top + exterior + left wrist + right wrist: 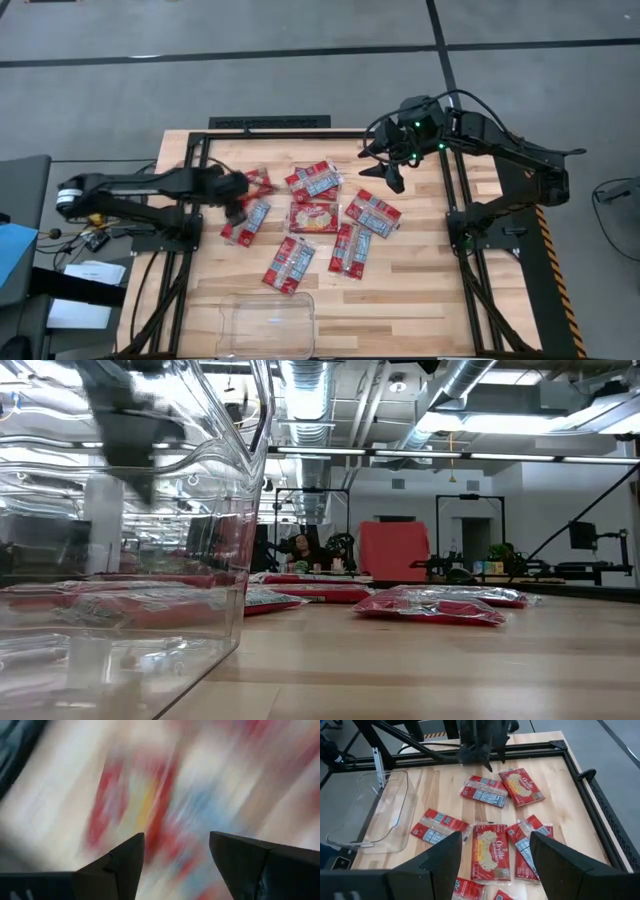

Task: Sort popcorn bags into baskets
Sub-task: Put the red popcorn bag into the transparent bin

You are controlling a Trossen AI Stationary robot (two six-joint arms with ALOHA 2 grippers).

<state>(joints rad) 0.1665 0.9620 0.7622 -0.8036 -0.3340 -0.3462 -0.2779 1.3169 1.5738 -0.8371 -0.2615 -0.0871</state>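
high view shows the pale wooden plank surface (420,300) inside a black metal frame, with the two dark arms reaching in from either side. the shallow clear plastic rectangular basket (266,322) sits at the near edge, with nothing in it that i can see, well apart from the flat red rectangular popcorn bags (313,217) scattered across the middle.

the left gripper (238,205) hangs just over the leftmost bags, its fingers (120,865) apart and nothing between them. the bag with the pale blue-grey panel (247,222) lies directly below and slightly basket-ward of it, long axis running slantwise toward the basket. the left arm is clearly the nearer one, so this bag looks like the coming pick.

the right gripper (390,172) waits raised over the far right of the pile, fingers (445,865) spread and empty.

the left wrist view is smeared, so the exact bag under the fingers cannot be made out. in the low view the leftmost bags show through the basket wall.
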